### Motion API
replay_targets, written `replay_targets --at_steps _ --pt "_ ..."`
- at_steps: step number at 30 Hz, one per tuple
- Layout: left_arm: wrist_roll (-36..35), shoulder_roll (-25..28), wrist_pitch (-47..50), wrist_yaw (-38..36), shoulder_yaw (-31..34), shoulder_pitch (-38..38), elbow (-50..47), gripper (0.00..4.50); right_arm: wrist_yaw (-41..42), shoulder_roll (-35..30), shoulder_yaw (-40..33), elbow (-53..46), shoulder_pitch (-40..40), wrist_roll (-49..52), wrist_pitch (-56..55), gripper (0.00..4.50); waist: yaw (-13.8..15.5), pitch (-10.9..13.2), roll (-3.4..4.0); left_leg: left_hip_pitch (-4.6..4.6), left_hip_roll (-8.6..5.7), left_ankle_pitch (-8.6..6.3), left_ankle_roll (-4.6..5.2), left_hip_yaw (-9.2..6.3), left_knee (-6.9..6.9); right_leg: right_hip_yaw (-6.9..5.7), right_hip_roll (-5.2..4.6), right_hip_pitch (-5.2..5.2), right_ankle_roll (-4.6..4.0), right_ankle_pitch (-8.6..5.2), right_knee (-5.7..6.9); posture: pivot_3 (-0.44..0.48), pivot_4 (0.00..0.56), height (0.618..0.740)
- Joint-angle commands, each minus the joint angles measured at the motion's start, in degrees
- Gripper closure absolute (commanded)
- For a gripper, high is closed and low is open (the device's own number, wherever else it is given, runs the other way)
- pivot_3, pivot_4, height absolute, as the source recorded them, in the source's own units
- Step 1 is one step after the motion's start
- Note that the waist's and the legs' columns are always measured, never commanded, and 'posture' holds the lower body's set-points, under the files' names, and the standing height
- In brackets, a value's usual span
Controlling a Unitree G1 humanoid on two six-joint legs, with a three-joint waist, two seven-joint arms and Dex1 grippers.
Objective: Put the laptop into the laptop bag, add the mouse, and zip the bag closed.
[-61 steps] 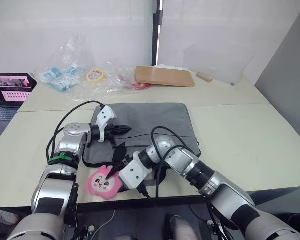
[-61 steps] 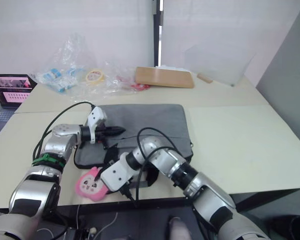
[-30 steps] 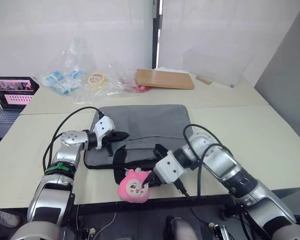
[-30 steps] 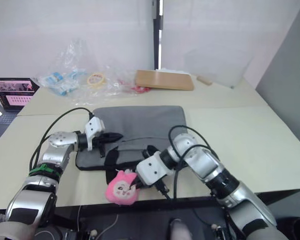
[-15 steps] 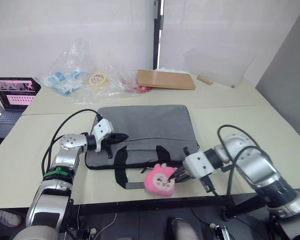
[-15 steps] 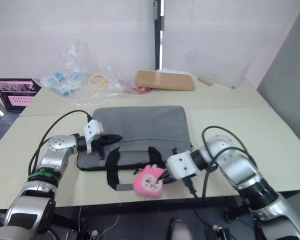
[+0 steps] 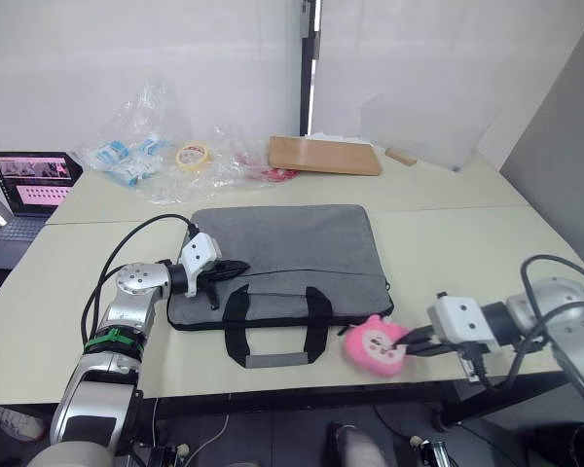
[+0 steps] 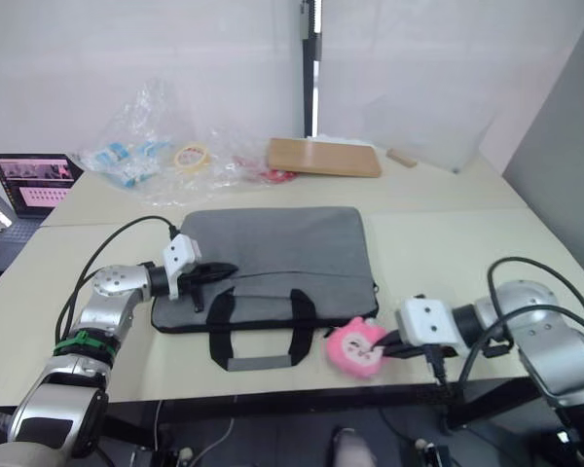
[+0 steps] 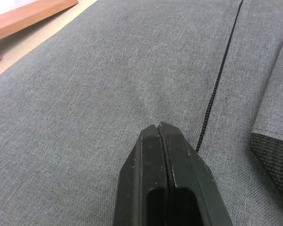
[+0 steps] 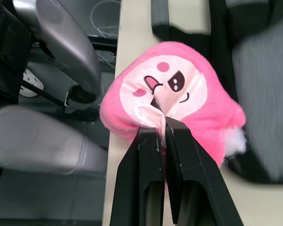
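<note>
The right gripper (image 7: 416,341) is pinched shut on the pink plush (image 7: 375,345) at lower right. Better to set it well apart from the bag (image 7: 282,253). The left gripper (image 9: 159,129) rests closed and empty there

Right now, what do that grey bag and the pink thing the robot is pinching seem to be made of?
The laptop bag looks like woven grey fabric: the left wrist view shows a fine matte weave and a black zip line. The pink plush toy, pinched by the right gripper, looks like soft fuzzy cloth with a printed or stitched face; white fluff at one edge suggests stuffing.
</note>
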Motion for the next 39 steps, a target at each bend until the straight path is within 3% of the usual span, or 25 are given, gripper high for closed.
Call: replay_targets --at_steps 1,7,11,18,24,32,39 --pt "3.3 -0.2 2.0 -0.8 -3.0 3.7 5.5 4.50 -0.9 -2.0 -6.3 3.0 2.6 0.5 -1.1 4.48 0.0 0.0 0.03 0.01 0.00 -0.01 0.02 0.03 -0.01 0.02 0.01 0.02 0.01 0.00 -0.05 0.000 0.150 0.740" --pt "3.7 -0.7 1.4 -0.9 -3.3 3.0 6.4 4.50 -1.2 -3.9 -9.8 13.3 6.2 -3.6 -9.8 4.48 0.6 -0.1 0.00 0.39 -0.02 -0.08 0.18 0.48 -0.29 0.46 0.08 0.14 0.11 -0.02 -0.15 0.000 0.150 0.740" --pt "4.0 -0.8 1.0 -0.9 -3.4 2.3 7.4 4.50 -3.5 -2.6 -10.8 17.3 5.0 -2.2 -9.4 4.48 1.0 -0.2 0.18 0.51 -0.06 -0.20 0.40 0.77 -0.31 0.71 0.09 0.18 0.28 -0.06 -0.28 0.000 0.150 0.740" --pt "4.0 -0.9 0.3 -1.2 -3.7 1.6 8.5 4.50 -13.0 4.5 -14.1 18.7 -2.9 9.1 11.0 4.48 1.1 -0.2 0.22 0.51 -0.07 -0.24 0.49 0.85 -0.27 0.84 0.07 0.22 0.40 0.03 -0.41 0.000 0.150 0.740" --pt "4.0 -0.8 0.0 -1.3 -4.0 1.6 8.5 4.50 -19.7 8.9 -14.5 18.7 -7.4 11.8 20.9 4.48 1.2 -0.3 0.33 0.52 -0.03 -0.24 0.48 0.82 -0.32 0.83 0.10 0.22 0.41 0.03 -0.40 0.000 0.150 0.740" --pt "3.6 -0.2 0.4 -2.6 -4.2 3.2 6.8 4.50 -46.8 26.1 -16.6 21.2 -18.4 11.2 31.4 4.48 0.9 -0.6 0.58 0.53 -0.06 -0.22 0.43 0.85 -0.33 1.00 0.10 0.20 0.44 0.05 -0.34 0.000 0.150 0.740" --pt "3.5 0.4 0.7 -3.5 -4.3 4.9 5.2 4.50 -55.0 30.7 -18.5 23.3 -22.7 11.5 33.8 4.48 0.3 -0.7 0.82 0.49 -0.10 -0.28 0.56 0.85 -0.44 0.94 0.10 0.09 0.52 0.10 -0.16 0.000 0.150 0.740"
